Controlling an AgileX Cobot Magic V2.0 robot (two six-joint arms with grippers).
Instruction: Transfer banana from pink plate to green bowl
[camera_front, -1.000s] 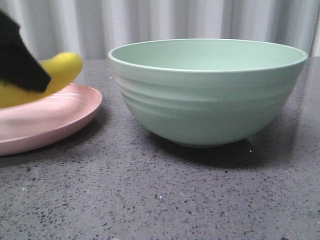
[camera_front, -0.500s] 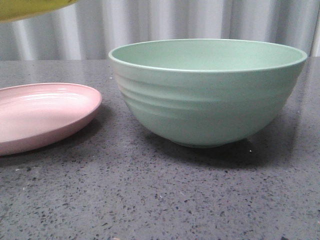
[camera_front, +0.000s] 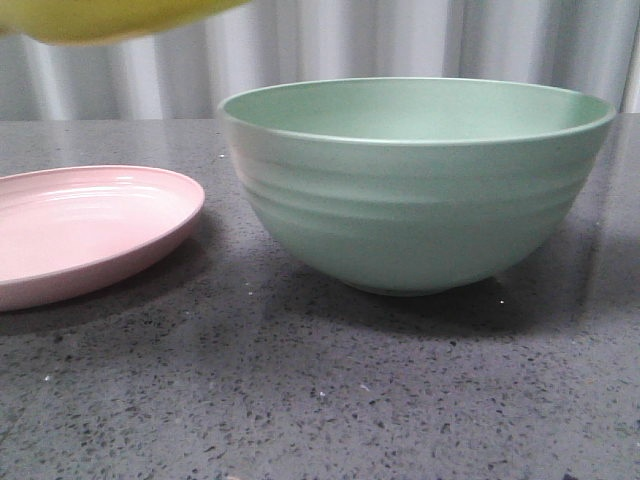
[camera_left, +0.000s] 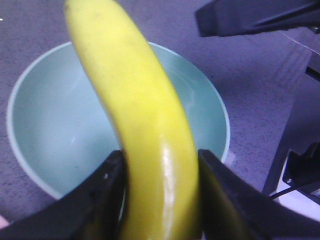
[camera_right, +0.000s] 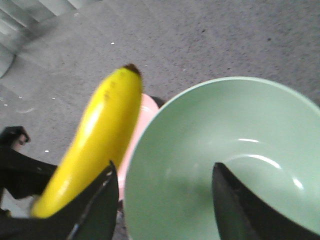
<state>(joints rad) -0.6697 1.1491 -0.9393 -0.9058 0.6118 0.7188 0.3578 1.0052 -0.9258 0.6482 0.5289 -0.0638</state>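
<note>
Front view. We are looking across a dark speckled grey stone tabletop (camera_front: 330, 400). The large, deep, pale mint-green ridged bowl (camera_front: 415, 190) is sitting right of centre; its thin rim is running unbroken from side to side, and its right edge is nearing the frame border. The shallow, glossy, pale pink round plate (camera_front: 85, 230) is lying to the left, cut by the left frame edge, holding nothing. A bare strip of tabletop is separating plate and bowl, and a broad bare stretch is lying in front of both. The smooth, curved, bright yellow banana (camera_front: 115, 18) is showing as a blurred yellow band along the top edge, above the plate and left of the bowl's rim, touching neither.

Left wrist view. We are seeing the left gripper (camera_left: 162, 200) clamping the banana (camera_left: 145, 125) between its two black fingers (camera_left: 95, 200), one pressing each side. The banana is hanging over the green bowl (camera_left: 45, 125), whose interior is open. Grey tabletop is ringing the rim.

Right wrist view. We are seeing the right gripper (camera_right: 162, 200) with its fingers (camera_right: 97, 210) spread wide, holding nothing, poised over the bowl (camera_right: 200, 150). The banana (camera_right: 95, 150), dark stem tip uppermost, is hanging just outside the bowl's rim, with a sliver of pink plate (camera_right: 135, 140) showing between them.
</note>
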